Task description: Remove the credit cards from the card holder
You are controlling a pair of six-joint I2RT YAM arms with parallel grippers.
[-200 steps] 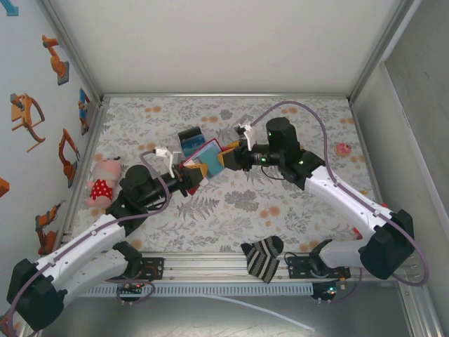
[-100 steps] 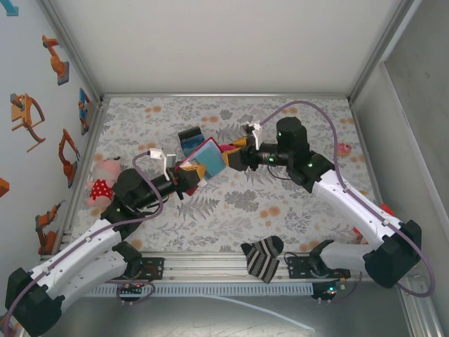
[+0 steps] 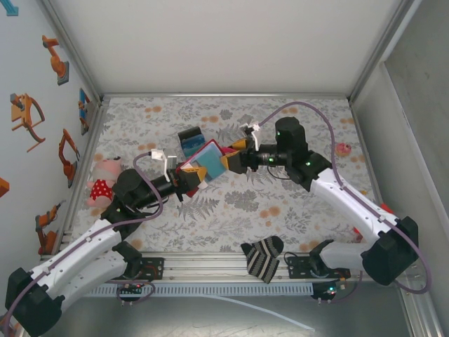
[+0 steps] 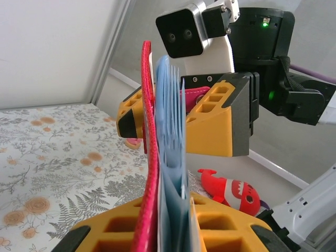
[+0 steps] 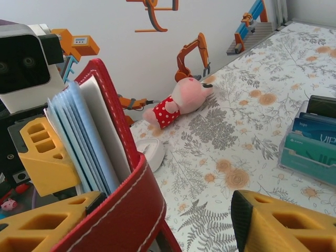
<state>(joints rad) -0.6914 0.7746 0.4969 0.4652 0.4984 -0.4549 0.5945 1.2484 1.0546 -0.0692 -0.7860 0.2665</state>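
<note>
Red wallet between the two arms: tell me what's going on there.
The left gripper is shut on the small red folding wallet, holding it on edge above the floral table, its pale-blue layers showing. The right gripper stands open with a yellow finger on each side of the wallet's far end, clamping nothing. A few teal cards sit on the table beyond.

Your white-and-black left arm (image 3: 84,242) reaches forward and inward from its base. Its yellow-fingered left gripper (image 3: 189,177) is clamped, jaws narrow, on the red folding card holder (image 4: 149,157). Your white-and-black right arm (image 3: 344,200) bends inward to face it. The yellow-fingered right gripper (image 3: 228,161) stands with jaws spread, one finger on either side of the holder's far end.
</note>
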